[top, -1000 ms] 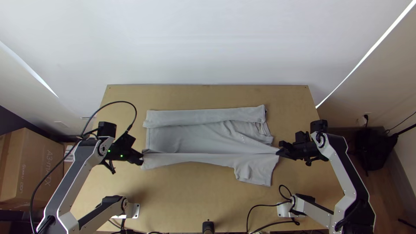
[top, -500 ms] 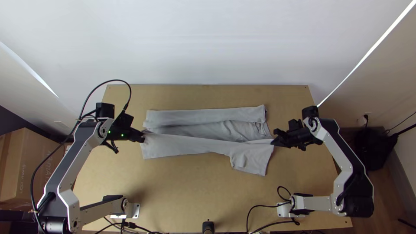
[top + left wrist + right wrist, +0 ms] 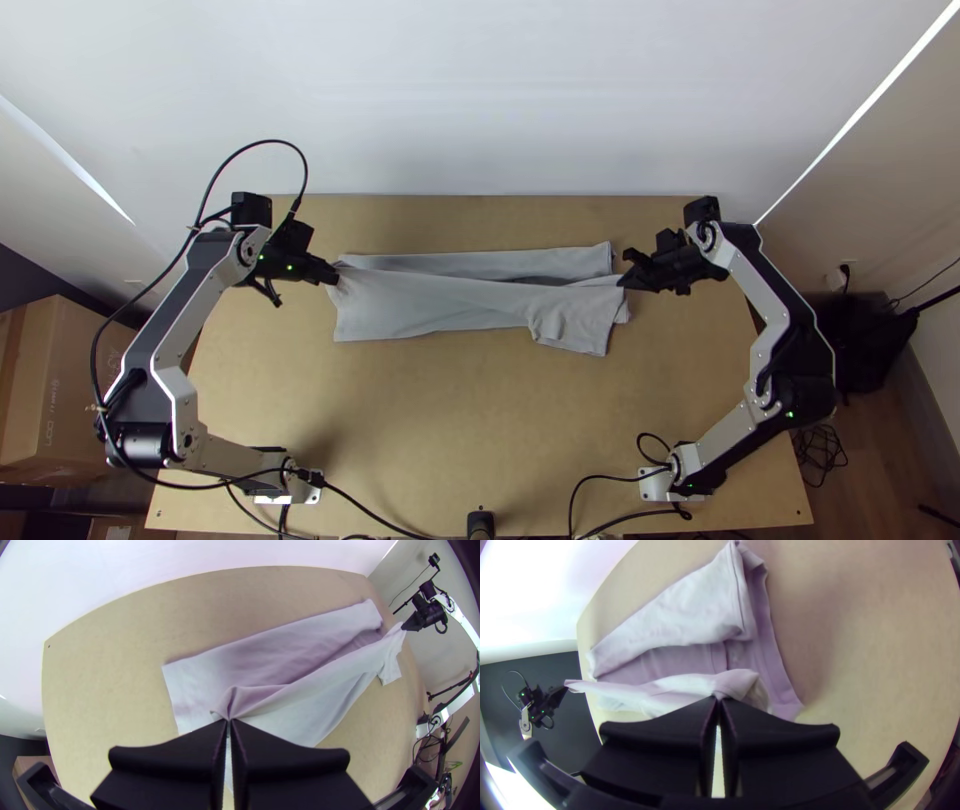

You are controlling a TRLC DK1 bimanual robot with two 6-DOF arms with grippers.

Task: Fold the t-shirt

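Judging by the drape, this shirt [image 3: 430,305] is pretty light and floppy, best held by the fold's ends, where it's clamped by left fingers [image 3: 331,275] and right fingers [image 3: 628,281].

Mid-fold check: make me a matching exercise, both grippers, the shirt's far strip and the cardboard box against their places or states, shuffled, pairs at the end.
Things
1. Left gripper
2. Far strip
3. Cardboard box
4. Right gripper

Places or states
A. At the top view's left edge, beside the table
B. Shut on the t-shirt at its right end in the top view
C. Shut on the t-shirt at its left end in the top view
D. Lying on the table, on the wall side

Pairs: 1-C, 2-D, 3-A, 4-B
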